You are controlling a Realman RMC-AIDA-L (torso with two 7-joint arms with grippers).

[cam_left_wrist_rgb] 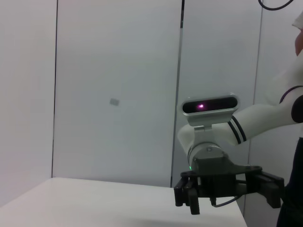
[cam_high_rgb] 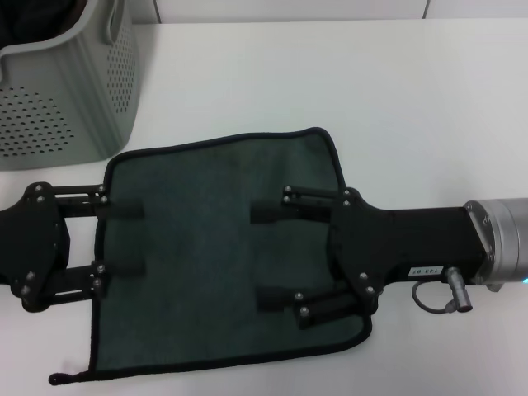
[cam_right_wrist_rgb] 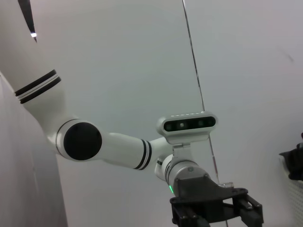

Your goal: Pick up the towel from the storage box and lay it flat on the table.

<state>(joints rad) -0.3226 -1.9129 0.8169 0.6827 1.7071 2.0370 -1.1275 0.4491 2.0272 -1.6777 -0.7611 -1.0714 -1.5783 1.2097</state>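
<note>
The dark green towel (cam_high_rgb: 206, 247) with black edging lies spread flat on the white table (cam_high_rgb: 371, 82), its black corner cord (cam_high_rgb: 66, 377) at the near left. My left gripper (cam_high_rgb: 124, 239) is open over the towel's left edge. My right gripper (cam_high_rgb: 271, 254) is open over the towel's right half. Neither holds anything. I cannot tell whether the fingertips touch the cloth. The light grey storage box (cam_high_rgb: 74, 82) stands at the far left, just beyond the towel's far left corner. The left wrist view shows the right gripper (cam_left_wrist_rgb: 229, 196) facing it; the right wrist view shows the left gripper (cam_right_wrist_rgb: 215, 213).
Something dark (cam_high_rgb: 33, 21) shows inside the storage box at its far side. The white table stretches to the right and far side of the towel. A grey panelled wall (cam_left_wrist_rgb: 113, 94) stands behind the table.
</note>
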